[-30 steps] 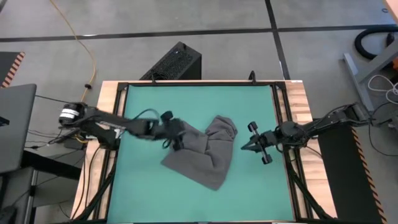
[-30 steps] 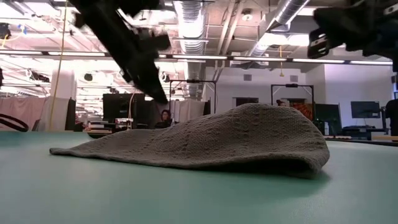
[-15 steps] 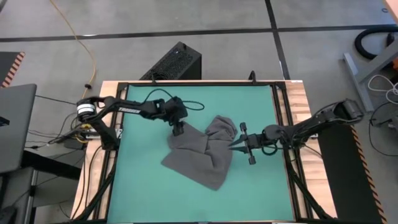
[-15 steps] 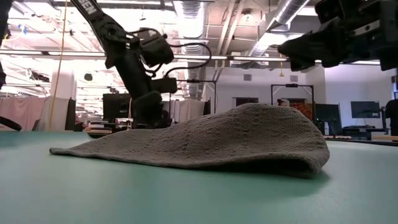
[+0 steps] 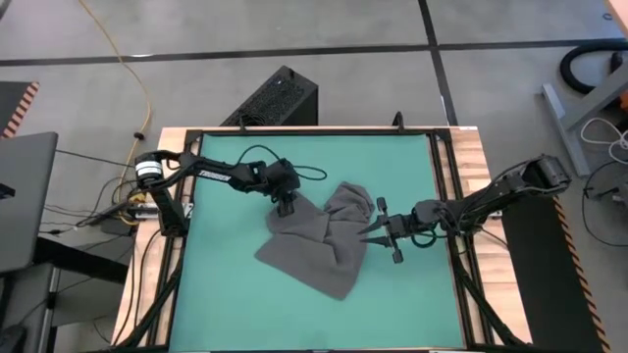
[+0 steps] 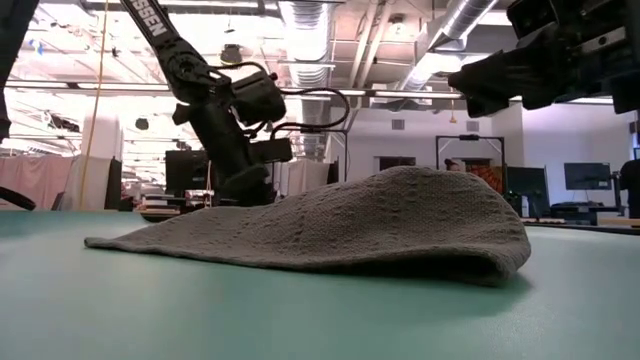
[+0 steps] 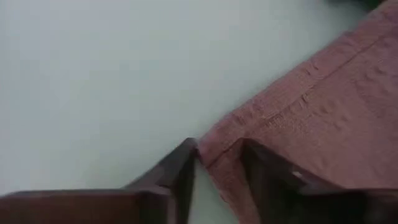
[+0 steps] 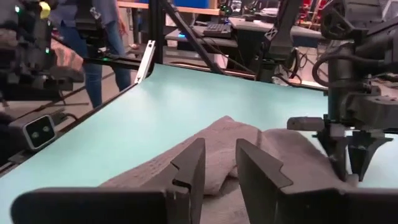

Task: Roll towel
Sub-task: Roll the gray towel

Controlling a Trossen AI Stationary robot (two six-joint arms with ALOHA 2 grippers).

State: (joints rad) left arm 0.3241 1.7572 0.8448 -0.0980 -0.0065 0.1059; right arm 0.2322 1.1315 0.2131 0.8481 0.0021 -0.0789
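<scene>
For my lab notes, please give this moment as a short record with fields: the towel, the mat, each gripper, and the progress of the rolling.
towel: dark grey towel, crumpled and partly folded, lying on the mat, not rolled
mat: green mat covering the table top
left gripper: left gripper down at the towel's far left corner, fingers either side of the hemmed edge
right gripper: right gripper above the mat at the towel's right edge, fingers apart, holding nothing
progress: rolling not yet begun
</scene>
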